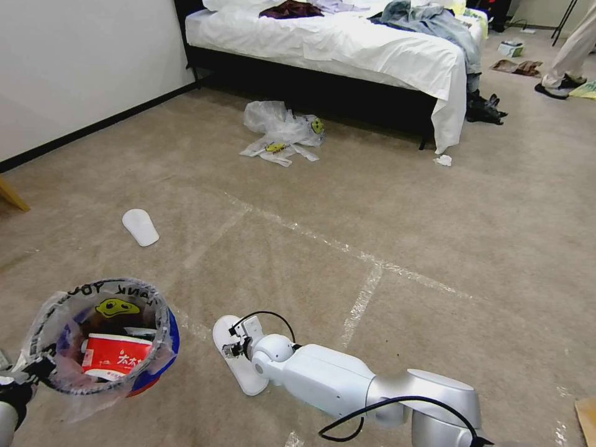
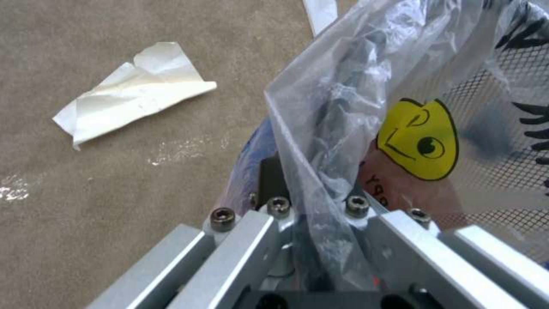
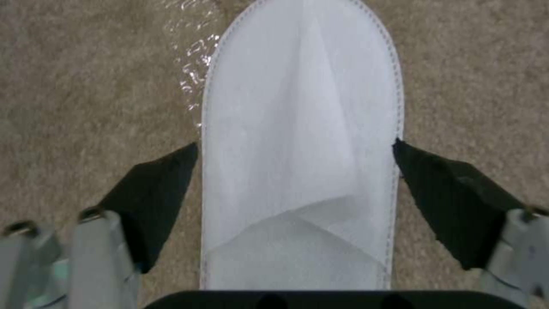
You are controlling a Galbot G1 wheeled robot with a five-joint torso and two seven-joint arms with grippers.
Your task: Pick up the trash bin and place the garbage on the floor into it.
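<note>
**A:** Where are the arms, starting from the slipper nearest the robot?

**B:** The right arm reaches forward and down, its white forearm angled across the floor (image 1: 434,205), and the right gripper (image 3: 294,171) sits directly over that white slipper (image 3: 300,141). Its two black fingertips (image 3: 154,201) stand apart, one at each long edge of the slipper, touching or nearly touching the stitched rim — not yet closed on it.

**A:** And the left arm?

**B:** It is to the left of the slipper, holding the trash bin (image 1: 108,338) up off the carpet. The left gripper (image 2: 309,223) is clamped on the bin's rim together with the clear liner bag (image 2: 354,86), which bunches between its fingers.

**A:** What is in the bin?

**B:** A red and white container (image 1: 115,357); the rest is hard to make out behind the crinkled plastic.

**A:** What else lies around?

**B:** Beyond the slipper, farther out, a second white slipper (image 1: 140,226). Well past that, by the bed (image 1: 347,49), a heap of clear plastic bags (image 1: 282,131) and a small white paper wad (image 1: 443,160). Beside the bin, a creased white paper (image 2: 134,92) lies flat.

**A:** Anything cut off?

**B:** The slipper's middle is partly hidden under the right gripper's body — and most of the left arm falls outside the frame.
</note>
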